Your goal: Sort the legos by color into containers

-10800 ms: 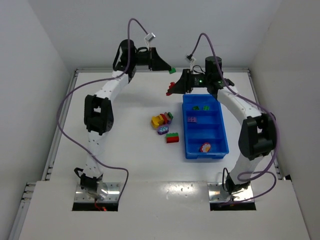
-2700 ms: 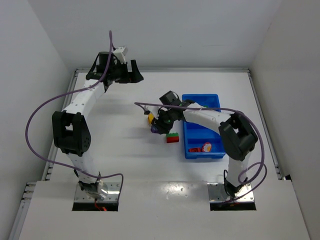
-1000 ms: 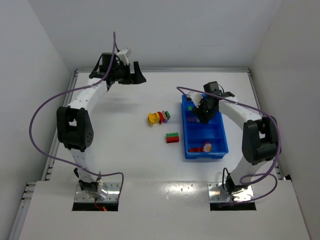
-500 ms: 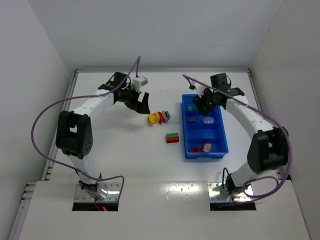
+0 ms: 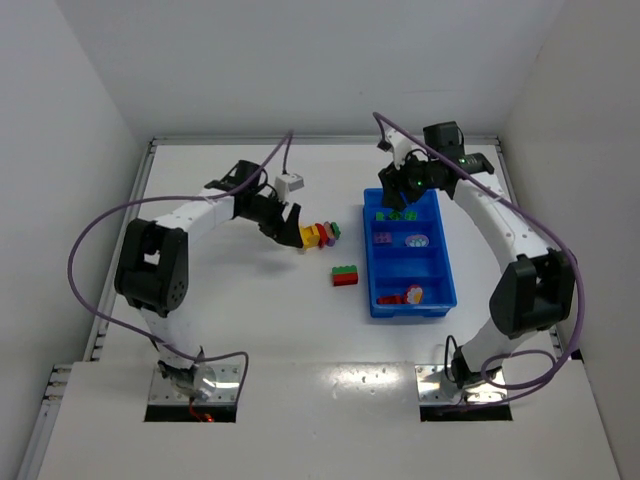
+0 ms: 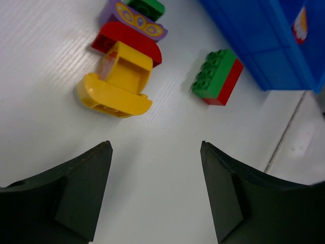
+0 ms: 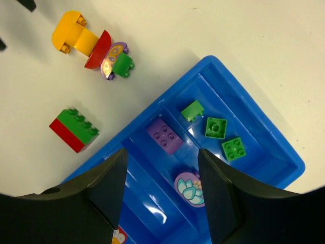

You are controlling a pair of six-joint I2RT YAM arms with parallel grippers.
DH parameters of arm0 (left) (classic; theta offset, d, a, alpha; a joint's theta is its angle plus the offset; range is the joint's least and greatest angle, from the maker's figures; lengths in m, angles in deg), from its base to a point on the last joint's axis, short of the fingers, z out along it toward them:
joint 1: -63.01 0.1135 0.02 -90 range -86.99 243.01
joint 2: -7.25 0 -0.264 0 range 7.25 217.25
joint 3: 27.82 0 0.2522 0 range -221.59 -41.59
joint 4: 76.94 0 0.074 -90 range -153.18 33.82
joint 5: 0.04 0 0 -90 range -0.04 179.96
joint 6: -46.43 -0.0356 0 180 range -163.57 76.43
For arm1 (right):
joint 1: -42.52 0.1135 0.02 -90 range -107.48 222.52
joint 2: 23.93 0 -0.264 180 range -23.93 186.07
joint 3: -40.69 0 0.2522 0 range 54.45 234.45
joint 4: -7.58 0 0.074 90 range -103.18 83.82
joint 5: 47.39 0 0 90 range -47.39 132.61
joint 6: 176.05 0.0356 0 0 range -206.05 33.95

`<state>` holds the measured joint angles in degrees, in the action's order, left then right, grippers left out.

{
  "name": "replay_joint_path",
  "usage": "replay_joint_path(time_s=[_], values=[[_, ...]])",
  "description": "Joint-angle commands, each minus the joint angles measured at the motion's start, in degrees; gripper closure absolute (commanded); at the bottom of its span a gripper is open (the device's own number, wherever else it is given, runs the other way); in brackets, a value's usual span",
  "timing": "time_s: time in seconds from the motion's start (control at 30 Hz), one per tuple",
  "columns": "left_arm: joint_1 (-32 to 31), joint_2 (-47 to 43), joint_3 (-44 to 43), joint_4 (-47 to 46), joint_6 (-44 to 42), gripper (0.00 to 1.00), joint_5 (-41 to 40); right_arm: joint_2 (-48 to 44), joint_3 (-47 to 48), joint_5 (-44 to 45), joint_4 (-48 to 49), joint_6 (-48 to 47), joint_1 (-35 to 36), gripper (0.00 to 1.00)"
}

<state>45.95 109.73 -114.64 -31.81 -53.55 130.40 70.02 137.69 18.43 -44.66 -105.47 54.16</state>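
Observation:
My left gripper (image 5: 292, 228) hangs open just left of a yellow lego (image 5: 311, 236); in the left wrist view that yellow lego (image 6: 118, 84) lies beyond the empty gripper (image 6: 155, 152). Red, purple and green legos (image 5: 329, 232) touch it, and a green-and-red lego (image 5: 345, 275) lies apart. My right gripper (image 5: 398, 190) is open over the far end of the blue tray (image 5: 370, 280), holding nothing. The right wrist view shows green legos (image 7: 216, 127) in the far compartment. A purple brick (image 7: 165, 134) and a round purple piece (image 7: 190, 189) lie in the second one.
A red piece with a printed face (image 5: 408, 296) lies in the tray's nearest compartment. White walls close the table at the back and both sides. The left arm's purple cable arcs over the table's left part.
My left gripper swung from the back wall down to the yellow lego and its jaws narrowed. My right gripper let go of the round purple piece in the tray and drew back to the far end.

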Motion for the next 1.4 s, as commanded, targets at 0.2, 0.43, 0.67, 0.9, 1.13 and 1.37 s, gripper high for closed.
replay_joint_path(time_s=[0.2, 0.43, 0.67, 0.9, 1.13, 1.37], values=[[7.4, 1.0, 5.9, -19.4, 24.7, 0.25, 14.3, -1.4, -1.0, -1.8, -0.1, 0.7, 0.1, 0.42], [8.4, -0.3, 14.2, -34.7, 44.2, 0.26, 8.7, -0.9, -0.4, -1.3, -0.6, 0.7, 0.1, 0.42], [8.4, -3.9, 20.7, -42.1, 56.7, 0.30, 0.6, -0.9, -1.6, -0.8, -0.6, 0.7, 0.1, 0.42], [8.4, -2.6, 22.1, -46.6, 62.6, 0.39, -2.0, -0.9, -2.6, -0.8, -0.6, 0.7, 0.1, 0.42], [9.0, 0.0, 22.1, -47.6, 63.4, 0.39, -0.9, -0.9, -2.6, -0.8, -1.2, -0.4, 0.1, 0.42], [9.0, 2.0, 22.1, -47.6, 63.4, 0.35, -0.9, -0.9, -3.2, -0.8, -1.2, -0.4, 0.1, 0.42]])
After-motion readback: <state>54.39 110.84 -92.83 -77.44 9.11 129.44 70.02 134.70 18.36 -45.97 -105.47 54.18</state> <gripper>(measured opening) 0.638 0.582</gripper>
